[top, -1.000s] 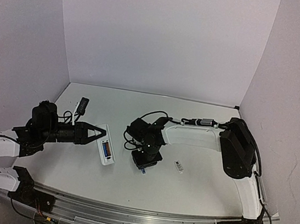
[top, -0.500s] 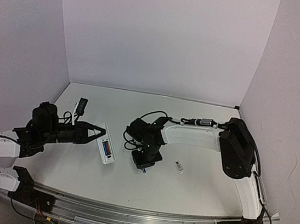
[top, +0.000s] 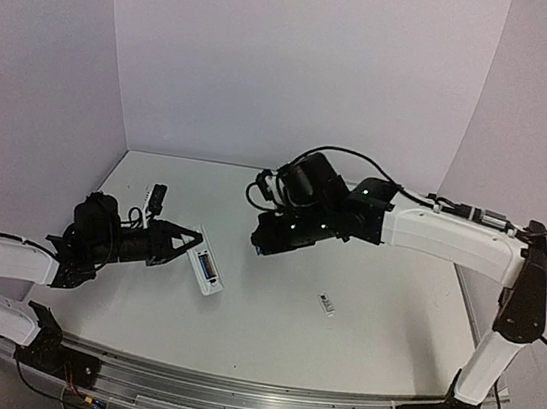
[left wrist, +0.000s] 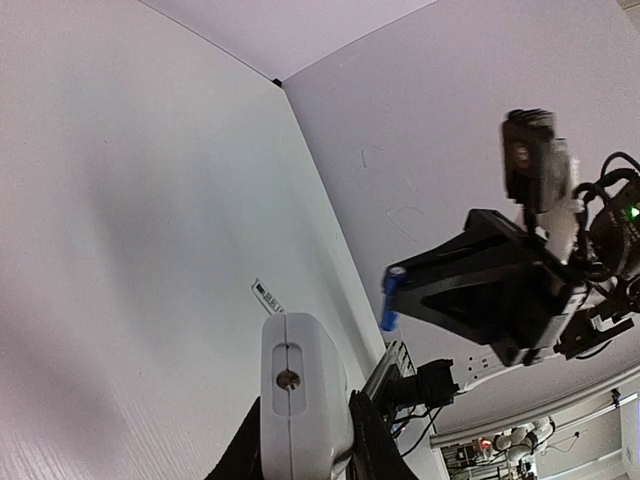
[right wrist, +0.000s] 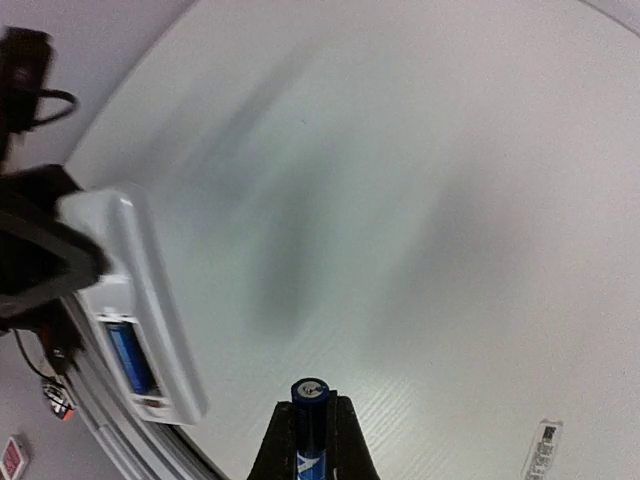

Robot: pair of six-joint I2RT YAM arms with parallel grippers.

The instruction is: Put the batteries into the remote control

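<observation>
Your right hand [top: 264, 246] is clamped on a blue battery [right wrist: 309, 422], with the cell's end poking out between the fingers. It hangs in the air over the middle of the counter [top: 380, 314], just to the right of the remote control [top: 208, 272] and a little farther back. Your left hand [top: 193, 246] is closed on the far left end of the remote control and holds it with the open battery recess facing up. The handset is held well above the counter. The right wrist view shows a seated battery [right wrist: 126, 358] lying in the recess, with what looks like free room beside it. The small white cover piece [top: 326, 303] lies on the counter well to the right and nearer, apart from both hands. I judge the step in hand to be carrying the last cell to the remote, so the task is roughly half done and the cover is not yet fitted. The next move calls for bringing the right hand down and to the left. You would then turn the cell until its length runs along the free slot, with its ends the correct way round. Hold the left hand firm so the handset does not twist as the cell is pressed in.
</observation>
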